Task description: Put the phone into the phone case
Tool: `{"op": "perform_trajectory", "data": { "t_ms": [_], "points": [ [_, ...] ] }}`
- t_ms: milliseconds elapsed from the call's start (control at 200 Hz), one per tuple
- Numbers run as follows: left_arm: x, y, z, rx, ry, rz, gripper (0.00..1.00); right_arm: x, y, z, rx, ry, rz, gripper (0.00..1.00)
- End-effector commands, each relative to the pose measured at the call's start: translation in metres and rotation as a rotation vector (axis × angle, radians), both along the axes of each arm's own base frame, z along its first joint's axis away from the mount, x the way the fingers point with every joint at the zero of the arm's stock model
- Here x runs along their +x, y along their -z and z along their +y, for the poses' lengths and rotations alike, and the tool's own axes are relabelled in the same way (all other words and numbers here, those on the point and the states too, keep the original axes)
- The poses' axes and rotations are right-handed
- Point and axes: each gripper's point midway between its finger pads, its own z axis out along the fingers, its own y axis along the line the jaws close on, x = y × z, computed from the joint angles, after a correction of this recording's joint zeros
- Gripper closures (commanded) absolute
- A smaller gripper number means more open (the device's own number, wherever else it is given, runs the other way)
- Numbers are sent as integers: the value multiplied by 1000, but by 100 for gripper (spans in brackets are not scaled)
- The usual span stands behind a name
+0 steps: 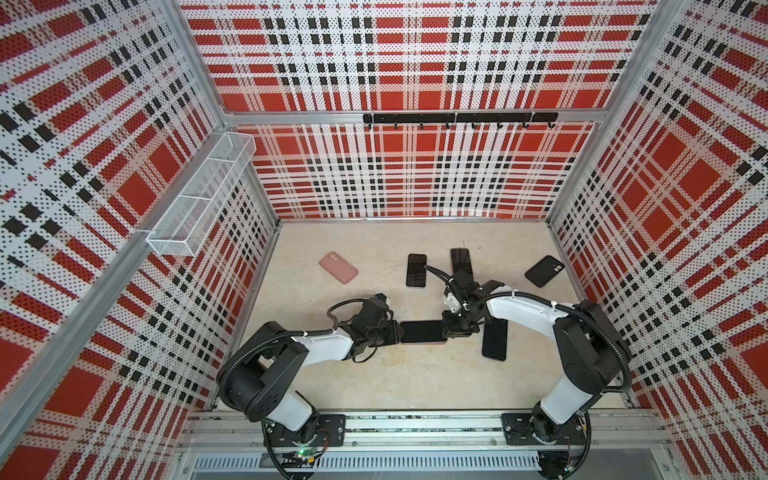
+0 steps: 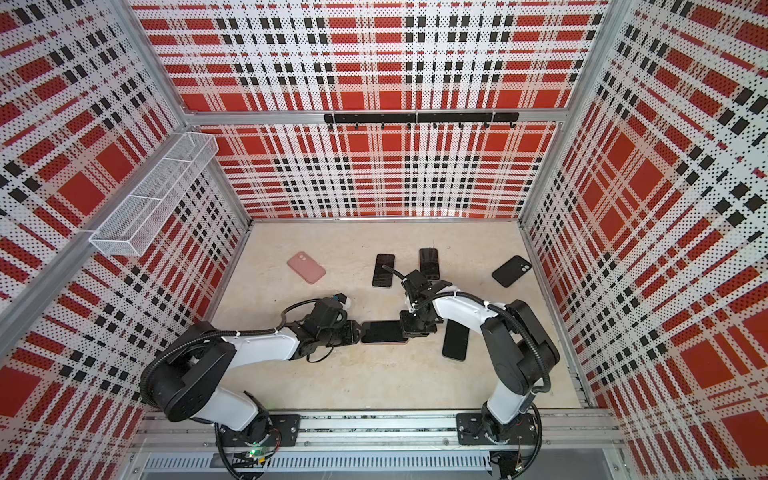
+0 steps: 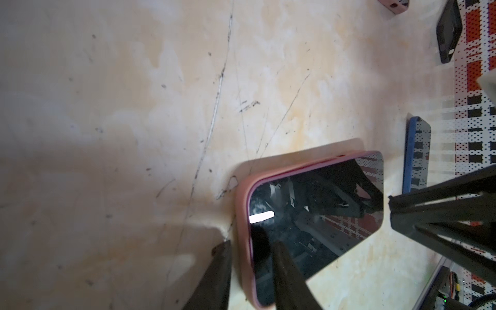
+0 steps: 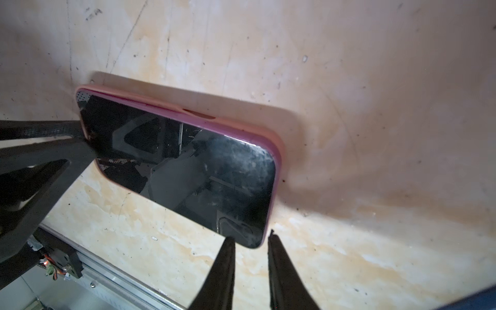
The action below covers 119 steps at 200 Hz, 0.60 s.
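A black-screened phone [image 1: 423,331] [image 2: 384,331] sits screen up in a pink phone case [image 3: 243,212] [image 4: 278,161] in the middle of the table. Its far long side looks slightly raised, with shadow under it. My left gripper [image 1: 397,332] [image 3: 251,243] is at its left end, jaws narrow. One finger rests on the screen and the other lies outside the case rim, closing on that end. My right gripper [image 1: 448,330] [image 4: 250,236] is at the opposite end, its tips closing around the corner of the case.
A second pink case [image 1: 338,267] lies at the back left and a black case [image 1: 544,271] at the back right. Two dark phones [image 1: 416,270] [image 1: 462,262] lie behind the grippers. A blue-edged phone [image 1: 495,338] [image 3: 417,155] lies under the right arm. Plaid walls enclose the table.
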Motion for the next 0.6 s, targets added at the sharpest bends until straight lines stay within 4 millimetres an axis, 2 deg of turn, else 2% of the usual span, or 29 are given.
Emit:
{"op": "perform_trajectory", "data": {
  "t_ms": [0,296,591],
  "points": [
    [-27,30,10,76,31,115,71,-2,7,-4,-8,-2,6,77],
    [-30,33,1,62,43,123,76,-5,19,3,19,-13,31,85],
    [-35,37,-11,43,61,136,77,-26,39,11,1,-55,103,88]
  ]
}}
